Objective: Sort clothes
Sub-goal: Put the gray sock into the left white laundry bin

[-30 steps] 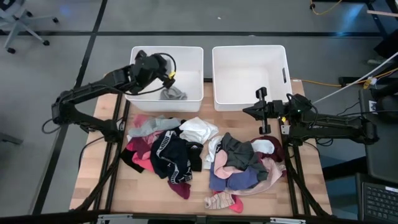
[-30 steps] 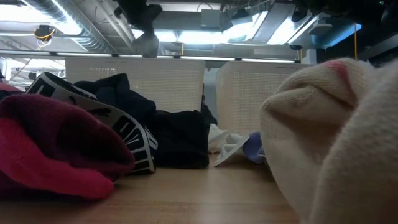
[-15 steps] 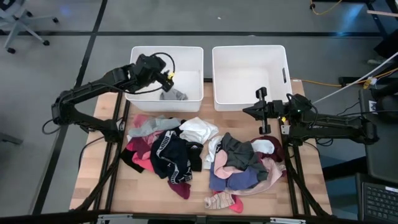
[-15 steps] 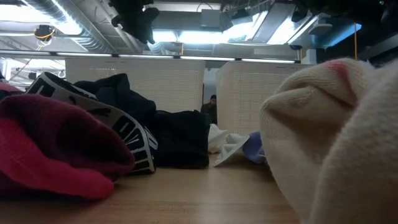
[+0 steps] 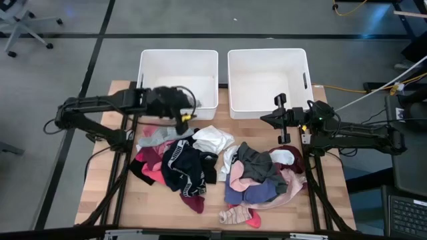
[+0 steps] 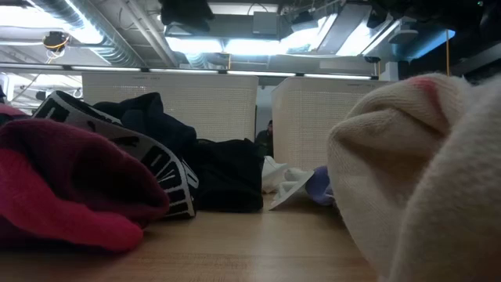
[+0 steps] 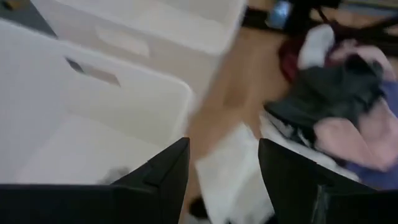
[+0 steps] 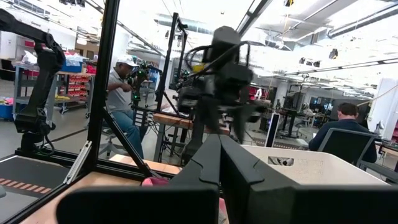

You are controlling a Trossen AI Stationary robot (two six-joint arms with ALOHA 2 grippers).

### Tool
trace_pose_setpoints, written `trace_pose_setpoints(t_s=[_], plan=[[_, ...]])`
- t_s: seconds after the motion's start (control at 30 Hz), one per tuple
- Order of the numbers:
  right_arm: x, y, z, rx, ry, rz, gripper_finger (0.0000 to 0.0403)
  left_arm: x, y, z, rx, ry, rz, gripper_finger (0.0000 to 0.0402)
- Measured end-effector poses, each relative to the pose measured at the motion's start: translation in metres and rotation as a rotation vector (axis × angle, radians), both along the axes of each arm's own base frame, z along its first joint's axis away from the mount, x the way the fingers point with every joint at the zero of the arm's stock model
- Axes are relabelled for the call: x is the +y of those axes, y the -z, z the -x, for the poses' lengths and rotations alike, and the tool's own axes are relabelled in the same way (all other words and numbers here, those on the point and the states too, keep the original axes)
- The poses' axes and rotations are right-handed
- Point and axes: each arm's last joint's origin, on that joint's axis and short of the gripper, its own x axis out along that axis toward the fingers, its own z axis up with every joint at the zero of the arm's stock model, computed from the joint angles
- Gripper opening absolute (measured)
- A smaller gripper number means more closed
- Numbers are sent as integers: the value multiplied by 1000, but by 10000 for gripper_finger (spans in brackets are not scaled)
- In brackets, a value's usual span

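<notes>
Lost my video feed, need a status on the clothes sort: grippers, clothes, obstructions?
Left gripper open, empty, at the left bin's near edge. Right gripper shut, idle beside the right bin. Clothes piled on table. Nothing blocking.

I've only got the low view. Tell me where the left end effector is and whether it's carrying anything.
Observer: The left end effector is over the table, just in front of the left bin. Its fingers are apart with nothing between them.
Operator: Give me the right arm too.
Observer: The right end effector sits shut in front of the right bin, by the table's right side.
Operator: Name what lies nearest ahead of the left one.
Observer: A white garment, at the pile's bin-side edge.
</notes>
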Motion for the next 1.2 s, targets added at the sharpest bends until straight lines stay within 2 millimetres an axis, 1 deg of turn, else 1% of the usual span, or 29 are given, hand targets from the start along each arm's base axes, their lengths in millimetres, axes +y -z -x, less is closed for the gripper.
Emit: trace_pose_setpoints(t_s=[0.2,0.3,0.4,0.57,0.73,0.97,1.07,1.2], plan=[[0,0,0,0,0,0,5,-24,13,11,149,-18,109,180],[0,0,0,0,0,0,5,-30,21,16,206,-64,171,179],[0,0,0,0,0,0,5,-34,35,22,282,-124,217,179],[0,0,0,1,0,0,5,-36,71,28,394,-221,263,179],[0,0,0,3,0,-1,5,-35,98,35,461,-307,286,179],[-1,0,0,2,17,-6,5,-32,125,44,484,-461,232,179],[-1,0,0,2,16,-6,5,-32,135,46,485,-474,230,179],[-1,0,0,3,16,-6,5,-33,148,43,451,-440,227,179]])
